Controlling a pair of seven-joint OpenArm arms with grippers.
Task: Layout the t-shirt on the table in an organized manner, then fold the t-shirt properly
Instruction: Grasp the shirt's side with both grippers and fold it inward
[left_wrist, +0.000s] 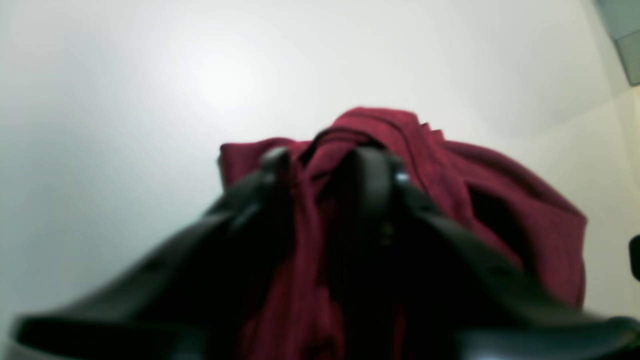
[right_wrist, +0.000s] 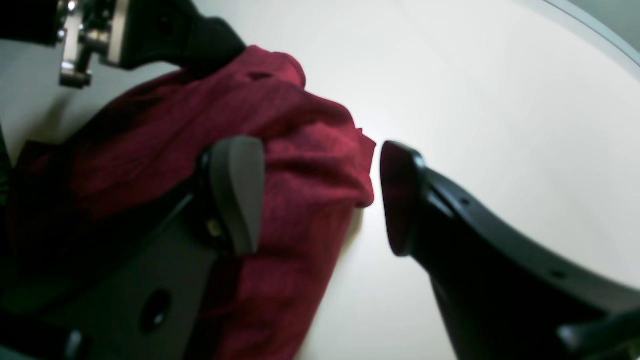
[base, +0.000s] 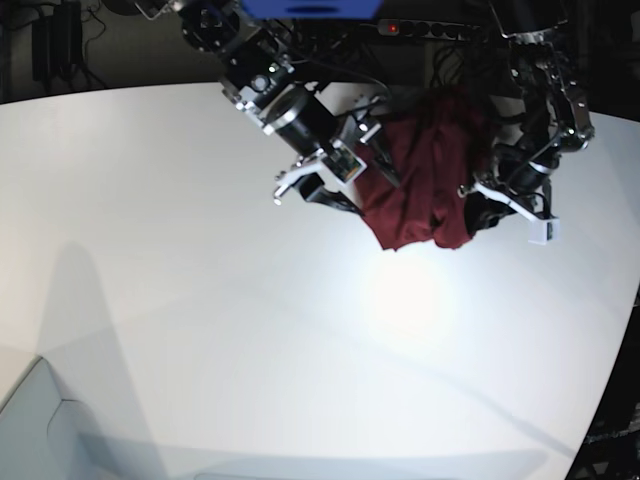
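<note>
The dark red t-shirt (base: 420, 190) lies bunched in a heap at the far side of the white table (base: 200, 300). In the left wrist view my left gripper (left_wrist: 325, 160) has its two black fingers close together, with a fold of the t-shirt (left_wrist: 500, 200) pinched between them. My right gripper (right_wrist: 317, 197) stands open at the heap's edge. One of its fingers (right_wrist: 237, 195) rests against the t-shirt (right_wrist: 280, 115), and the other stands over bare table (right_wrist: 500, 125). In the base view the right gripper (base: 365, 190) is at the heap's left side and the left gripper (base: 472, 212) at its right.
Both arms reach in from the back, over a dark frame with cables (base: 450, 30). The table's curved edge (right_wrist: 590, 30) shows in the right wrist view. Grey floor (base: 30, 420) lies beyond the table's front left corner. The left arm's wrist (right_wrist: 150, 30) hangs just above the heap.
</note>
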